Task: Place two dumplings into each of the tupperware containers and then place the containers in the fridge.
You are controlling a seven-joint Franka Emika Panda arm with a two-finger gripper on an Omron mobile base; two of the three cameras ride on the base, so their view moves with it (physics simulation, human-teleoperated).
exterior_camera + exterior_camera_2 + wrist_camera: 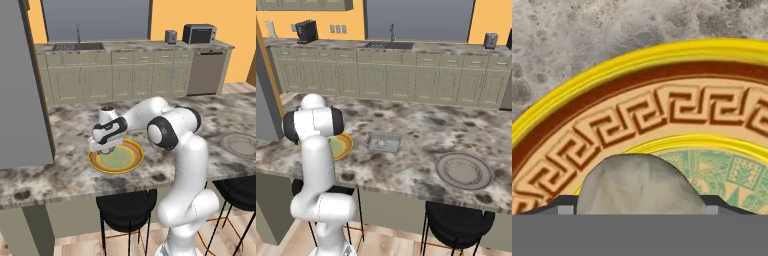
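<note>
In the hand view a pale dumpling (639,185) lies on the green centre of a yellow-rimmed patterned plate (612,65). My gripper (639,210) is low over it, one dark fingertip (564,207) at each flank, jaws wide; I cannot tell whether they touch it. From the left base view the gripper (106,149) hangs over the plate's (134,161) left part. A grey see-through tupperware container (398,142) sits right of the plate (347,144), with a pale dumpling (381,143) inside. The grey fridge (20,90) stands at the left.
A round grey plate (463,171) rests on the marble counter to the right, near the front edge. Black stools (125,207) stand under the counter. Beige cabinets with a sink (77,46) line the back wall.
</note>
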